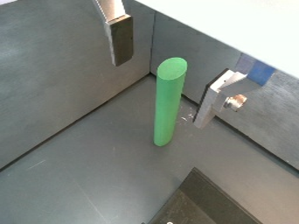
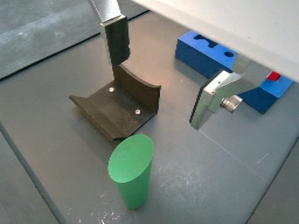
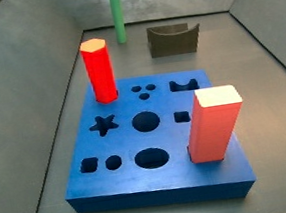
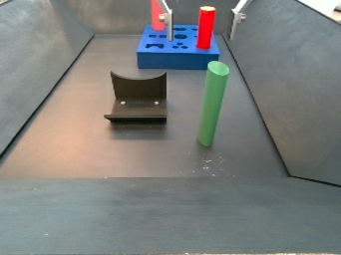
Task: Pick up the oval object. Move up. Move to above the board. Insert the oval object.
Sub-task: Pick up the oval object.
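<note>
Item: tall slim plain green oval peg [image 1: 170, 101] — standing upright on dark grey floor, not yet grasped.
Gripper [image 1: 173, 72] hangs above the peg w/ silver plate fingers [image 1: 121, 39] spread wide, nothing between them; in one wrist view peg top sits in the gap, clear of both pads. Peg: smooth matte green, rounded sides, flat oval top, looks rigid and light; stands alone near the far wall in a side view [image 3: 116, 13], beside the dark arch-shaped block [image 4: 138, 98], well apart from the thick blue rectangular board w/ shaped holes [image 3: 151, 138]. Risks, as judged — descent off-centre could clip the rim and topple it, being tall w/ narrow base; a grip across the rounded sides may let it twist, spoiling alignment w/ the oval hole; red hexagonal peg [image 3: 98, 71] and red square block [image 3: 212, 124] standing in the board could be struck on approach.
</note>
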